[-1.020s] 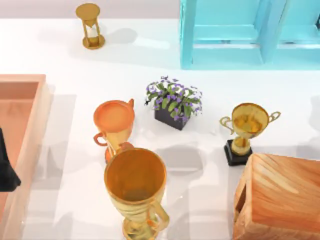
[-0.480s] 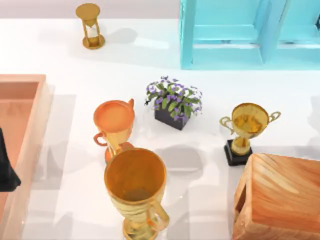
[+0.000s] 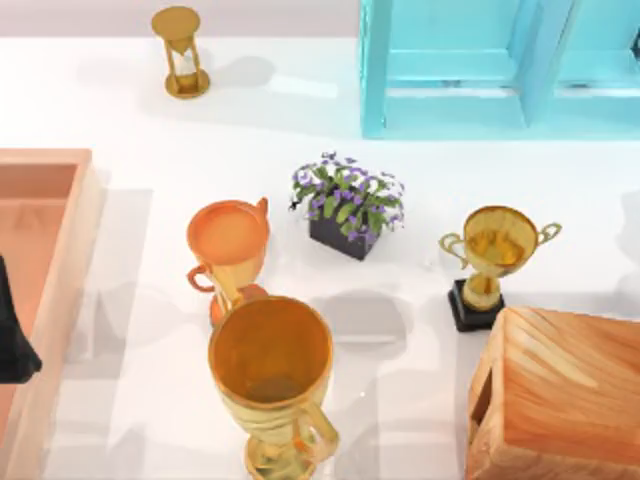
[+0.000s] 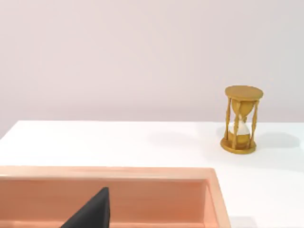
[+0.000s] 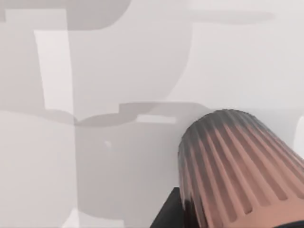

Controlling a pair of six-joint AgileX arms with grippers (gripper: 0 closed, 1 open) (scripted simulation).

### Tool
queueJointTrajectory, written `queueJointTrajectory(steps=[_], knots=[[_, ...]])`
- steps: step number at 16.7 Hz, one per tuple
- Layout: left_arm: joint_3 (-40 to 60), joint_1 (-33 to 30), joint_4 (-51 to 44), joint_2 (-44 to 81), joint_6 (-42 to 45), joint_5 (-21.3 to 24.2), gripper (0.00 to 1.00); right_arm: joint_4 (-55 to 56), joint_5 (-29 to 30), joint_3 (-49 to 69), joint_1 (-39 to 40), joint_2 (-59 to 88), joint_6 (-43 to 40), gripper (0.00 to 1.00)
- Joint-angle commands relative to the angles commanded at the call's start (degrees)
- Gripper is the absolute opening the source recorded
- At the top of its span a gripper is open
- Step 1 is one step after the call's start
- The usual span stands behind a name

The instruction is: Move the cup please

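Cup (orange, upright) left of table centre, behind big gold goblet. Left gripper over tray, left edge; jaw state indeterminable. Approach from far side, clear of goblet.

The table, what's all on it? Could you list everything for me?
Hourglass: one, gold, far left of the table.
Cabinet: one, turquoise, far right.
Flower pot: one, dark pot with purple flowers, centre.
Orange cup: one, orange, left of the flowers.
Large gold cup: one, gold, near edge, in front of the orange cup.
Small gold trophy: one, gold on a black base, right of the flowers.
Wooden box: one, brown, near right corner.
Tray: one, salmon, left edge.
Left arm: black, over the tray.
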Motion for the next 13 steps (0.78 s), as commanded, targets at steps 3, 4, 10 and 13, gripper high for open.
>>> queueJointTrajectory(steps=[3,4,10,13], knots=[[0.00,0.00,0.00,0.00,0.00,0.00,1.00,-0.12,0.00,0.16,-0.14,0.03,-0.06,0.00],[0.00,0.00,0.00,0.00,0.00,0.00,1.00,-0.61,0.02,0.89,-0.86,0.47,-0.79,0.00],[0.00,0.00,0.00,0.00,0.00,0.00,1.00,-8.86,0.53,15.63,-16.66,7.04,-16.31,0.00],[0.00,0.00,0.00,0.00,0.00,0.00,1.00,-13.89,0.89,24.59,-27.57,10.47,-27.31,0.00]])
